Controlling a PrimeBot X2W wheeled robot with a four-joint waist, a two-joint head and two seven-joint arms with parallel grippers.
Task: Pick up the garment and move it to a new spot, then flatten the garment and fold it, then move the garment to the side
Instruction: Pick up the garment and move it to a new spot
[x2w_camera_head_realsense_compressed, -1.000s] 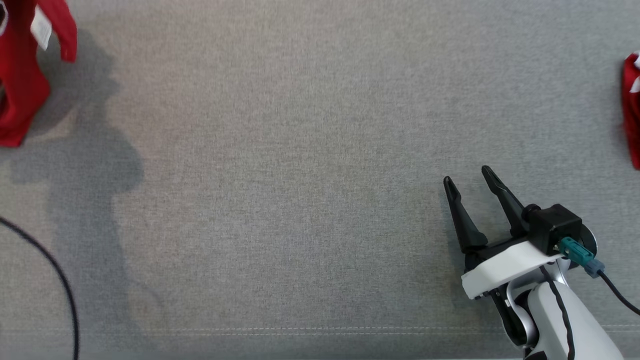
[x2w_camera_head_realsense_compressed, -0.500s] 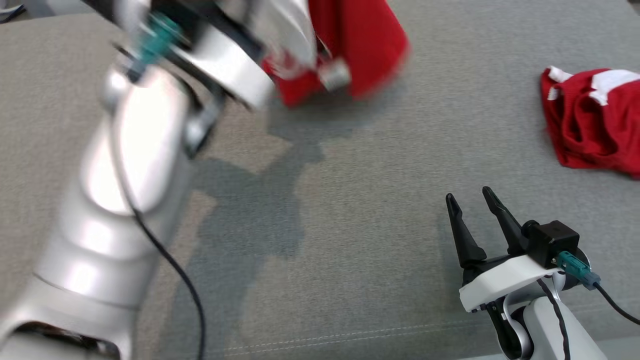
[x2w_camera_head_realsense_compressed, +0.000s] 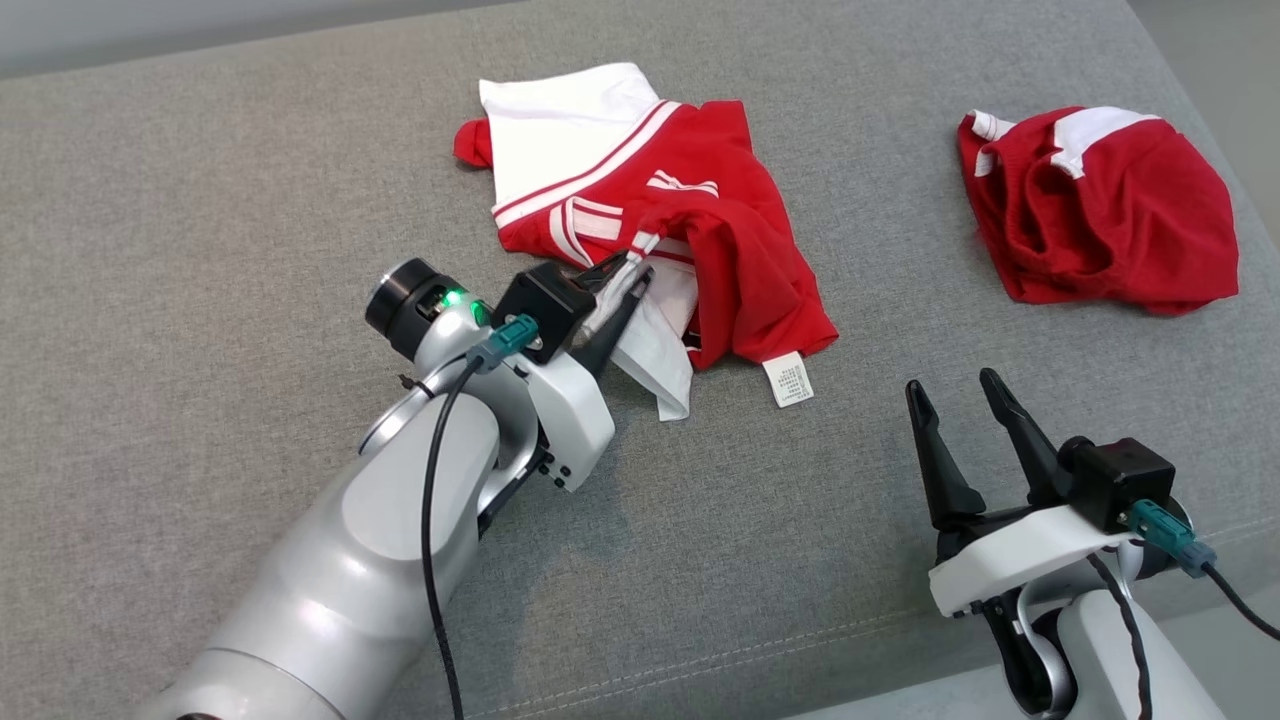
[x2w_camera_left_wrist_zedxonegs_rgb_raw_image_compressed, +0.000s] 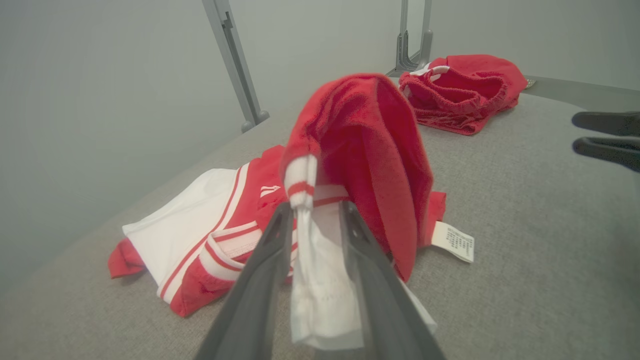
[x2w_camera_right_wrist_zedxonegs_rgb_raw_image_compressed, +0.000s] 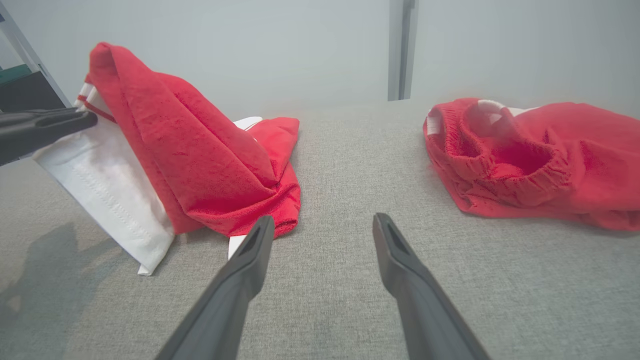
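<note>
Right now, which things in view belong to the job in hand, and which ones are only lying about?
In the job: red and white shirt, pinched by the left gripper; grey surface under it.
Lying about: red shorts, apart on the right; right gripper, open, touching nothing.

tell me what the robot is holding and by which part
The left gripper pinches the red and white shirt by a white, red-striped edge between its fingers; the right gripper is open and empty.
</note>
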